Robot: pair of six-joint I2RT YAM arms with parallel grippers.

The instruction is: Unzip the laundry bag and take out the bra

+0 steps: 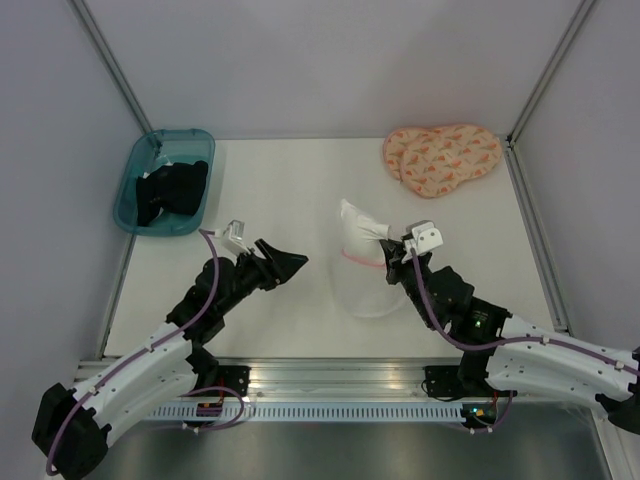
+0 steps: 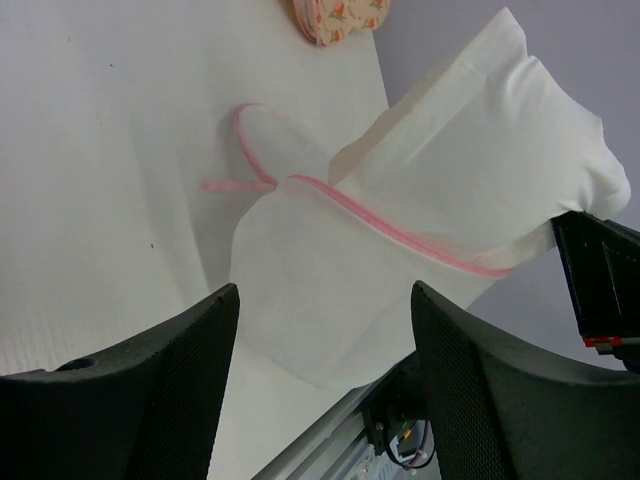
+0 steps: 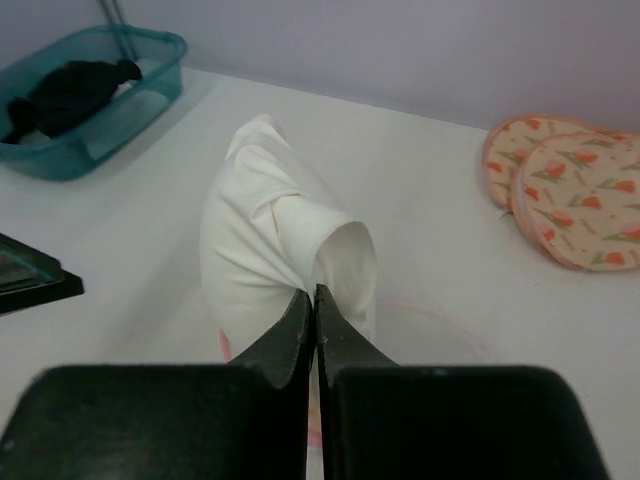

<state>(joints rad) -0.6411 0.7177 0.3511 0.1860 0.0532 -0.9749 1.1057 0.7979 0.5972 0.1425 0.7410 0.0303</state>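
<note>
The right gripper (image 3: 315, 297) has its dark jaws pressed together on a fold of the bra (image 3: 268, 230). The bra is soft plain white cloth that bulges up out of the laundry bag (image 2: 330, 250), a see-through white mesh pouch with pink edging near the middle of the table (image 1: 270, 180). The left gripper (image 2: 322, 295) is spread wide just beside the pouch, holding nothing. Farther off are a peach patterned pad (image 1: 440, 158) and a teal plastic bin (image 1: 129, 190) of black clothing (image 1: 170, 192).
</note>
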